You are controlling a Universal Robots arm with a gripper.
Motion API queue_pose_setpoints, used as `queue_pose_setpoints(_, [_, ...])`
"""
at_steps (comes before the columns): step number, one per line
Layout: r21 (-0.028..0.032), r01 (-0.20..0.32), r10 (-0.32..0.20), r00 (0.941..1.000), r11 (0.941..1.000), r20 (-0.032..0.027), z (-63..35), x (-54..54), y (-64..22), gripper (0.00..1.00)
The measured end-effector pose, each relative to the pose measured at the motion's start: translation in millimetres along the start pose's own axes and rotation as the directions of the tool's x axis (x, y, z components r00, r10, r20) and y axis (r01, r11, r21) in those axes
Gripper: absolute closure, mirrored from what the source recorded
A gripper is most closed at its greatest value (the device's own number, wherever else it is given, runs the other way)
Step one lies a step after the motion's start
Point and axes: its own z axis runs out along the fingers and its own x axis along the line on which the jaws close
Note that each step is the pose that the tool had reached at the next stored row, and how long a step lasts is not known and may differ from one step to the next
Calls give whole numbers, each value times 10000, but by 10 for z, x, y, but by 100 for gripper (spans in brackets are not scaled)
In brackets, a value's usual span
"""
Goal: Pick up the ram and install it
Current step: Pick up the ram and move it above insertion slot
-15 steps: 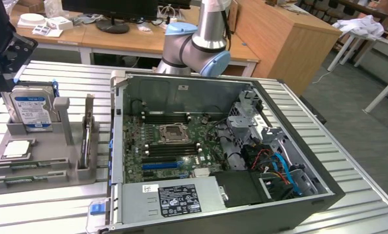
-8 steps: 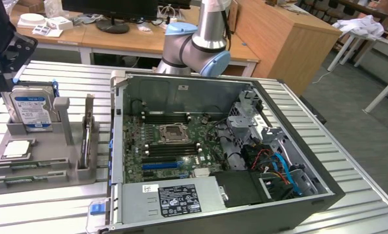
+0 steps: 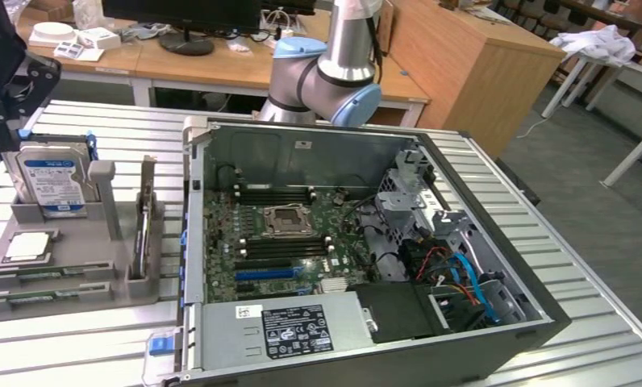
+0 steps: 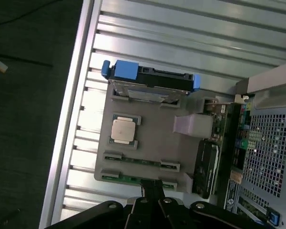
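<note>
Two green ram sticks lie flat in slots along one edge of the grey parts tray (image 3: pixel 85 286): one ram stick (image 4: pixel 139 162) (image 3: pixel 43 276) and a second ram stick (image 4: pixel 126 179) (image 3: pixel 36 298) beside it. My gripper (image 4: pixel 151 186) hangs above the tray with its fingers pressed together and nothing between them, its tips over the outer stick. In the exterior view the gripper (image 3: pixel 1 129) is high at the exterior view's left, above the hard drive. The open computer case (image 3: pixel 536 322) shows the motherboard (image 3: pixel 283 242) with its dark memory slots (image 3: pixel 283 193).
The tray also holds an upright silver hard drive (image 3: pixel 47 181) (image 4: pixel 150 81) in a blue-tabbed bracket, a square processor chip (image 3: pixel 28 246) (image 4: pixel 124 130) and an upright card (image 3: pixel 143 234) (image 4: pixel 207 162). The ribbed metal table (image 3: pixel 73 347) ends close to the tray.
</note>
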Motion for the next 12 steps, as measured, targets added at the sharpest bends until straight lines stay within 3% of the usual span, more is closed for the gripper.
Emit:
queue_pose_setpoints(6, [-24, 940, -940, 9956, 9956, -42, 0, 0, 0, 89])
queue_pose_setpoints(12, [-51, 1849, -1849, 9827, 9827, -79, 0, 0, 0, 89])
